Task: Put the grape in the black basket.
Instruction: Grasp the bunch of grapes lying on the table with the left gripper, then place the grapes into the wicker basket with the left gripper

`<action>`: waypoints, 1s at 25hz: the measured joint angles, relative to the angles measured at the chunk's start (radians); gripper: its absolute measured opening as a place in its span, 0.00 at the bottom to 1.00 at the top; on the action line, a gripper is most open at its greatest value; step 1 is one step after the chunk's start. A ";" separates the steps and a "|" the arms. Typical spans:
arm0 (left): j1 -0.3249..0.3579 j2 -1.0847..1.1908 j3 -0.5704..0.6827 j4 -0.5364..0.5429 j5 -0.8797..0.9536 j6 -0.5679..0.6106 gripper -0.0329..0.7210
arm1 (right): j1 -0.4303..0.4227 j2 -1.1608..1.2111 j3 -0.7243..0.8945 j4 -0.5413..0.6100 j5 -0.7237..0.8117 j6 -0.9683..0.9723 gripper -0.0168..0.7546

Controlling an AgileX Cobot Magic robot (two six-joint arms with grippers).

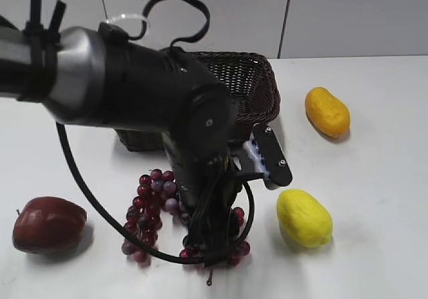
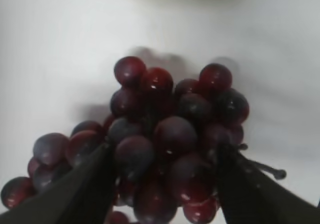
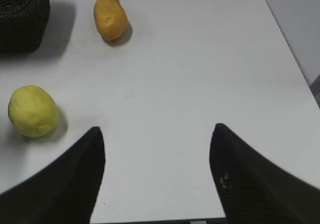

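The grape bunch (image 1: pixel 148 205), dark red and purple, lies on the white table in front of the black basket (image 1: pixel 257 75). My left arm reaches down over its right part. In the left wrist view the grape (image 2: pixel 165 124) fills the lower middle of the frame, and my left gripper (image 2: pixel 162 151) is open with one finger on each side of the bunch. In the exterior view the arm hides the fingertips. My right gripper (image 3: pixel 156 134) is open and empty above bare table. The basket's corner (image 3: pixel 20 13) shows at the far left of the right wrist view.
A dark red apple (image 1: pixel 49 224) lies at the front left. A yellow lemon (image 1: pixel 304 217) (image 3: pixel 32 110) lies right of the grapes. An orange-yellow fruit (image 1: pixel 327 112) (image 3: pixel 110 17) lies right of the basket. The table's right edge (image 3: pixel 287 48) is near.
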 joint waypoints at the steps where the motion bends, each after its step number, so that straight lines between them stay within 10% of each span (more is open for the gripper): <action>1: 0.000 0.004 -0.002 -0.002 -0.001 0.000 0.82 | 0.000 0.000 0.000 0.000 0.000 0.000 0.67; 6: 0.000 0.008 -0.003 -0.005 -0.016 -0.001 0.75 | 0.000 0.000 0.000 0.000 0.000 0.000 0.67; 11: 0.000 0.012 -0.004 -0.023 -0.023 -0.001 0.42 | 0.000 0.000 0.000 0.000 0.000 0.000 0.67; 25: 0.000 -0.008 -0.006 -0.039 0.053 -0.001 0.38 | 0.000 0.000 0.000 0.000 0.000 0.000 0.67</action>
